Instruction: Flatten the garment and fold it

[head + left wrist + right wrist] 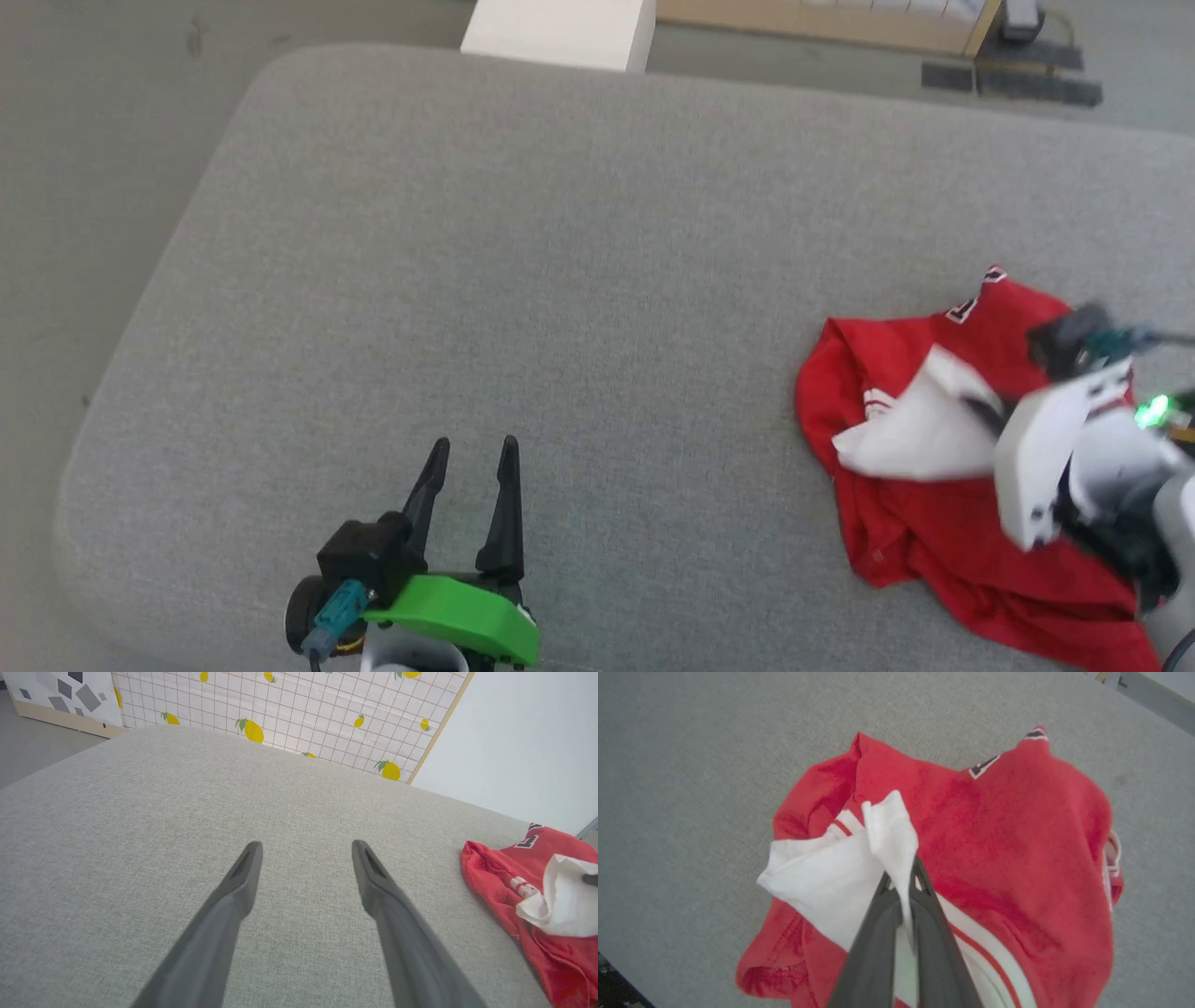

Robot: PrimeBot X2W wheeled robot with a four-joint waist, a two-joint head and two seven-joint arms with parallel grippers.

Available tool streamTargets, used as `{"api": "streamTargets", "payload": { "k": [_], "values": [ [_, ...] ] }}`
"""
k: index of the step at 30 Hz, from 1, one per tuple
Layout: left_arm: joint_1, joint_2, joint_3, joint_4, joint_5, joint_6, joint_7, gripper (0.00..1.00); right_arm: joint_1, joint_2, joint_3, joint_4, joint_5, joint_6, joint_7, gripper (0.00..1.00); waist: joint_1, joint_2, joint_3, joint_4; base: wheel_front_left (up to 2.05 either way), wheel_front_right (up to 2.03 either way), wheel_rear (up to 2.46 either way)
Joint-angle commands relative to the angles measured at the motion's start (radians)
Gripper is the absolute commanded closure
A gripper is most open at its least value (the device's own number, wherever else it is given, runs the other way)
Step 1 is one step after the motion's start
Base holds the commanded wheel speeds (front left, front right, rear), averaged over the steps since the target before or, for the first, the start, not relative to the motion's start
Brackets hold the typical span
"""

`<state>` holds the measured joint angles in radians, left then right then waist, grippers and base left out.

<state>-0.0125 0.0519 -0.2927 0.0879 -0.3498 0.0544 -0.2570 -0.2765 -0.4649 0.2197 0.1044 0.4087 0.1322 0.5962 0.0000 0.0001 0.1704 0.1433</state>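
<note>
From the head view, we see the left gripper [474, 441] with its fingers spread wide and nothing between them, poised over bare grey surface [523, 243]. The garment [934, 532] lies well apart, off to that gripper's right, as a crumpled red heap. The right gripper [982, 408] is raised above the heap, holding up the white sleeve [920, 434].

In the left wrist view, the left gripper [306, 843] is open and empty, and the garment [495, 872] sits ahead and to its right, beyond reach of the fingers.

In the right wrist view, the right gripper [903, 879] is clamped tight on a fold of the sleeve [831, 872], which stands up between the two fingers. The red body [1008, 835] spreads mostly ahead and to its right, with no clear long axis while it is so rumpled.

We judge the right arm far the nearer; drawing the sleeve outward to spread the cloth falls to it, while the left must cross rightward to help
</note>
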Motion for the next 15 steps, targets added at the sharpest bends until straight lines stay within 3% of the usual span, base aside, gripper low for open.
{"api": "streamTargets", "payload": {
  "k": [1,5,8,15],
  "values": [
    [0.011,-0.002,0.003,0.000,-0.010,0.002,-0.005,0.00,-0.041,-0.009,-0.007,-0.022,0.009,-0.002,-0.008,1.00,0.0000,-0.0001,-0.042,0.001,0.00,0.00,0.00],
    [0.012,-0.002,-0.011,-0.006,-0.023,0.003,-0.005,0.00,-0.130,-0.017,0.016,-0.076,0.017,-0.002,0.009,1.00,0.0000,-0.0001,-0.056,0.016,0.00,0.00,0.00],
    [0.006,-0.002,-0.018,-0.012,-0.037,0.008,-0.005,0.00,-0.220,-0.003,0.091,-0.091,0.011,-0.002,0.019,1.00,0.0000,-0.0001,-0.047,0.033,0.00,0.00,0.00],
    [-0.003,-0.002,-0.028,-0.011,-0.055,0.017,-0.005,0.00,-0.385,0.152,0.357,0.015,0.041,-0.002,-0.024,1.00,0.0000,-0.0001,-0.006,0.088,0.00,0.00,0.00]
  ]
}}
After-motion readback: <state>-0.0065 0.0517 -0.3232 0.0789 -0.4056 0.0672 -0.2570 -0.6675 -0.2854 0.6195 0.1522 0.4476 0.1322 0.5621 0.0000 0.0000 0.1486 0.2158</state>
